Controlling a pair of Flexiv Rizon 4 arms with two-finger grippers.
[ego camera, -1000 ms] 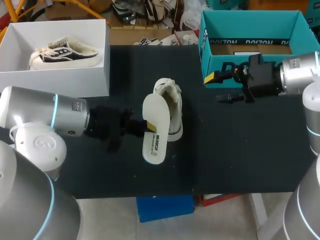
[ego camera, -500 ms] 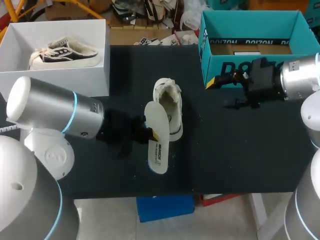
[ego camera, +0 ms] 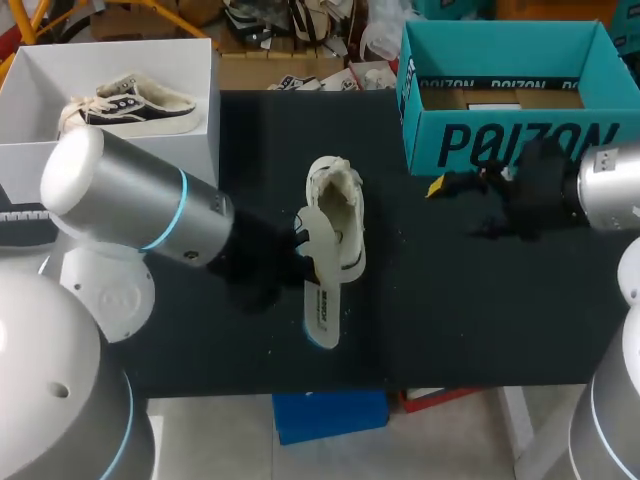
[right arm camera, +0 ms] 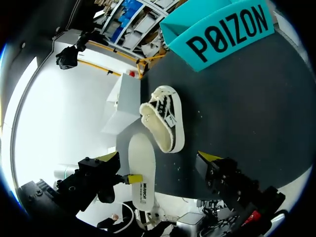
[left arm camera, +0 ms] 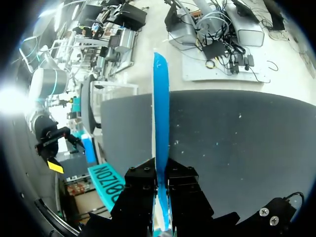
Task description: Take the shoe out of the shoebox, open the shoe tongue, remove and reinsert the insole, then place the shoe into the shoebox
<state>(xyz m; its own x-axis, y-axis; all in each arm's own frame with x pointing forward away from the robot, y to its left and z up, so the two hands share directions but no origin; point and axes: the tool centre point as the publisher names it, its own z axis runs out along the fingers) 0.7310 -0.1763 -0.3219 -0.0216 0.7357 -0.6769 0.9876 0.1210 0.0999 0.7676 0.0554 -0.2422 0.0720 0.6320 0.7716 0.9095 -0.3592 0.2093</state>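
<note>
Found shoe [ego camera: 337, 215] lying mid-bench [ego camera: 480, 320], mouth up, well apart from teal shoebox [ego camera: 500, 140]. Noted insole [ego camera: 322, 300] out of it, pinched edge-on in left pincer [left arm camera: 160, 187], close beside the shoe. Saw right pincer [right arm camera: 159, 158] spread, empty, near that box. Judged done: take-out, tongue, insole removal. Left to do: reinsert insole, return shoe. Probably past halfway.

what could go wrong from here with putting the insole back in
1. The left hand pinches the thin insole around its middle, so it may bend or slip when pushed into the shoe.
2. The shoe lies loose on the table while the right hand is open and away from it, so a push could slide the shoe.
</note>
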